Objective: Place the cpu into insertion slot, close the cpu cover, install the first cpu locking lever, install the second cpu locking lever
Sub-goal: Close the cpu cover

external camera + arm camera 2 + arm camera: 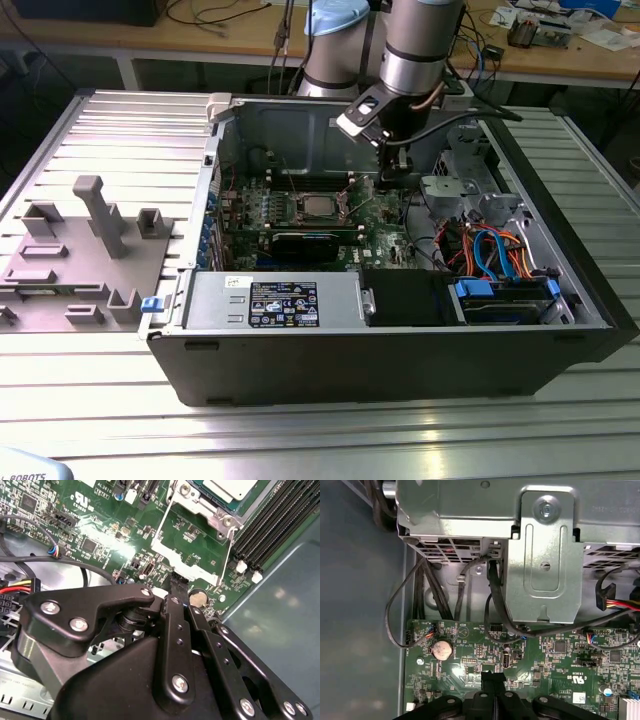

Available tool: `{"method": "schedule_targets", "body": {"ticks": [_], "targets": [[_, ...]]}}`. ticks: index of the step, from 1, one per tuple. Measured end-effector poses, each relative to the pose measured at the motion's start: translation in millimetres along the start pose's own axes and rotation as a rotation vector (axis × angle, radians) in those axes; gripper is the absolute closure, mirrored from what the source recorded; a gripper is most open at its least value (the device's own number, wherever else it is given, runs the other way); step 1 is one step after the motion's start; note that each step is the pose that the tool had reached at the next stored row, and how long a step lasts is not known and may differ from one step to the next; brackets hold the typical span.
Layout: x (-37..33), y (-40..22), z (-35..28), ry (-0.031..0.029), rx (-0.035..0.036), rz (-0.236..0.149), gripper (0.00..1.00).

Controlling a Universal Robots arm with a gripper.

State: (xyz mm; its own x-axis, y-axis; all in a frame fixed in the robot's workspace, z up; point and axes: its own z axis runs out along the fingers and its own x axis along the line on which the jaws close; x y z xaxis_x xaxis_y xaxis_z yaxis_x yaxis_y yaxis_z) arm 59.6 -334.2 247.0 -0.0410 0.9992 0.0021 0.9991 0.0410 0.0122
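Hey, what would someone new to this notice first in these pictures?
The open computer case on the ribbed metal table, with the robot arm reaching down into it from the far side. Inside lies the green board, the cpu shining silver at its middle. In both wrist views the black hand hangs close over the board, fingers together, near a coin battery.

Room is lying open straight above the insertion slot [300, 207]. A drive cage [450, 186] and cables [495, 250] are well clear of it, toward the exterior view's right.
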Motion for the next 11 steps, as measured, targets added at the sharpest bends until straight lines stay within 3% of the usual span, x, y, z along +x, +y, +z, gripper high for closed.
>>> {"method": "schedule_targets", "body": {"ticks": [6,11], "targets": [[0.4,-9.3,0.0,0.0002,-0.0015,0.0,0.89],[0.7,-18.2,-0.2,-0.0001,-0.0078,0.0,0.89]]}}
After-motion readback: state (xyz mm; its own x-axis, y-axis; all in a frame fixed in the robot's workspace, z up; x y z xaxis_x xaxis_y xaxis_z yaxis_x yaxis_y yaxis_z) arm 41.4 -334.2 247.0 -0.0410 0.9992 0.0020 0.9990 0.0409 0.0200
